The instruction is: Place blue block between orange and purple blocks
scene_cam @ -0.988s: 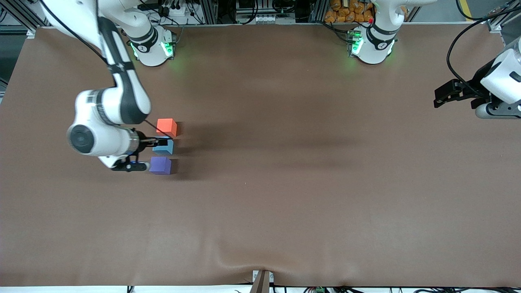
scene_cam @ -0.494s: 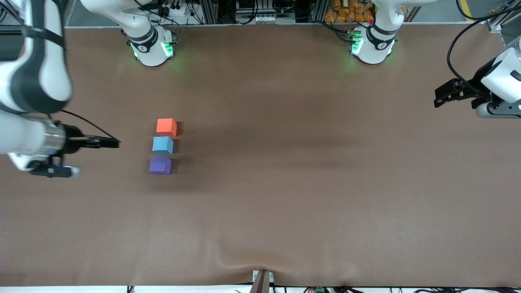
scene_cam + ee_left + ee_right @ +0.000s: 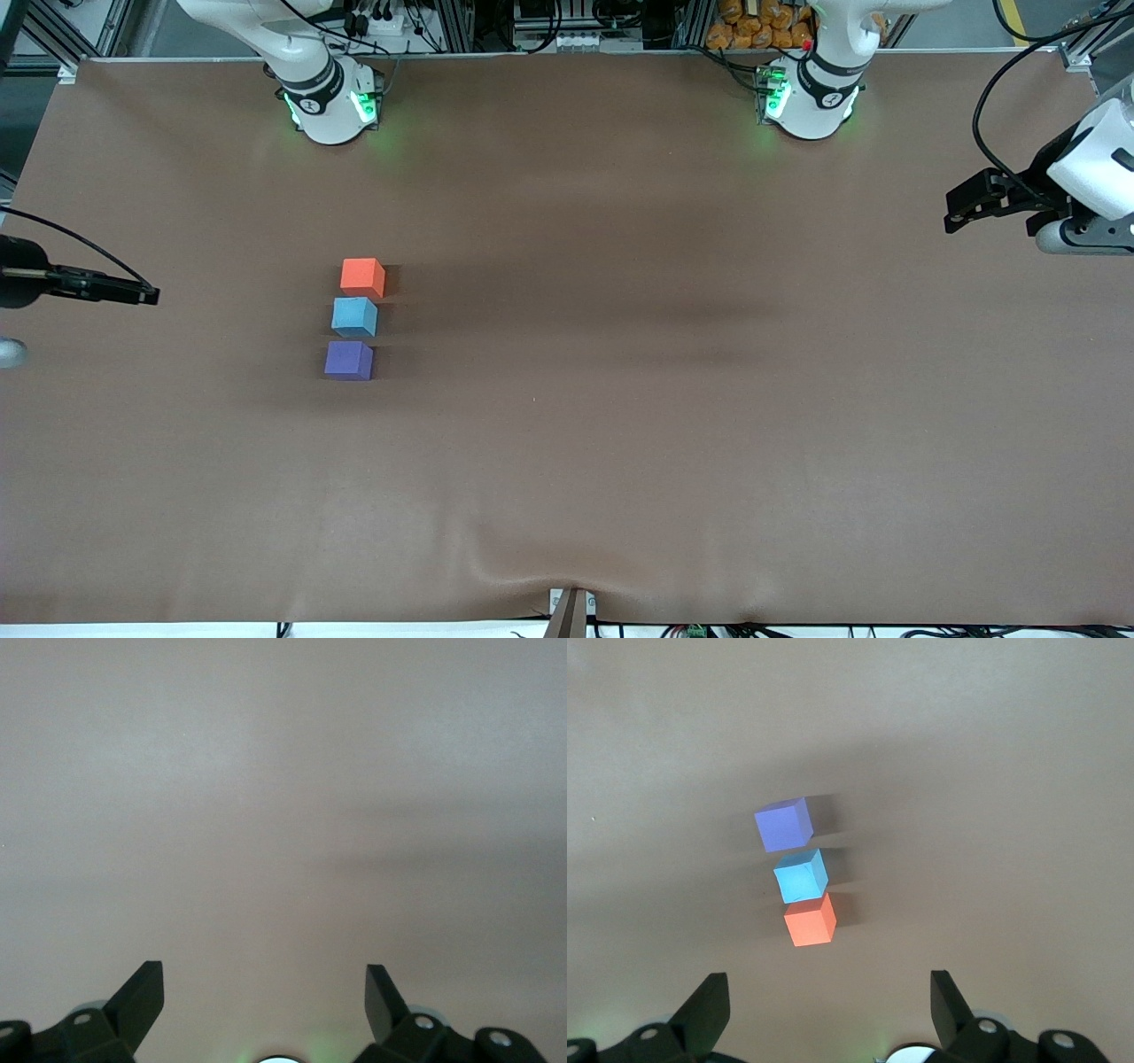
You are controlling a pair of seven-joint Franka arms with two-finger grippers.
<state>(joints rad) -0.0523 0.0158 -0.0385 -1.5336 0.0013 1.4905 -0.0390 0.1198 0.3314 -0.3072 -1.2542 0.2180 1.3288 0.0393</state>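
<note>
The light blue block [image 3: 354, 316] sits on the table between the orange block [image 3: 362, 276] and the purple block [image 3: 348, 361], all three in one short row with small gaps. The right wrist view shows the same row: purple [image 3: 784, 824], blue [image 3: 801, 875], orange [image 3: 810, 920]. My right gripper [image 3: 149, 294] is open and empty, raised over the table's edge at the right arm's end, well away from the blocks; it also shows in its wrist view [image 3: 828, 1001]. My left gripper [image 3: 955, 213] waits open and empty over the left arm's end [image 3: 264, 992].
The brown table cover [image 3: 620, 399] has a slight wrinkle near its front-camera edge. The two arm bases [image 3: 330, 106] [image 3: 808, 102] stand along the edge farthest from the front camera. A cable [image 3: 992, 97] hangs by the left arm.
My right gripper has let go of the blue block and drawn back toward the right arm's end of the table. The blue block stays between orange and purple. The left arm has barely moved.
</note>
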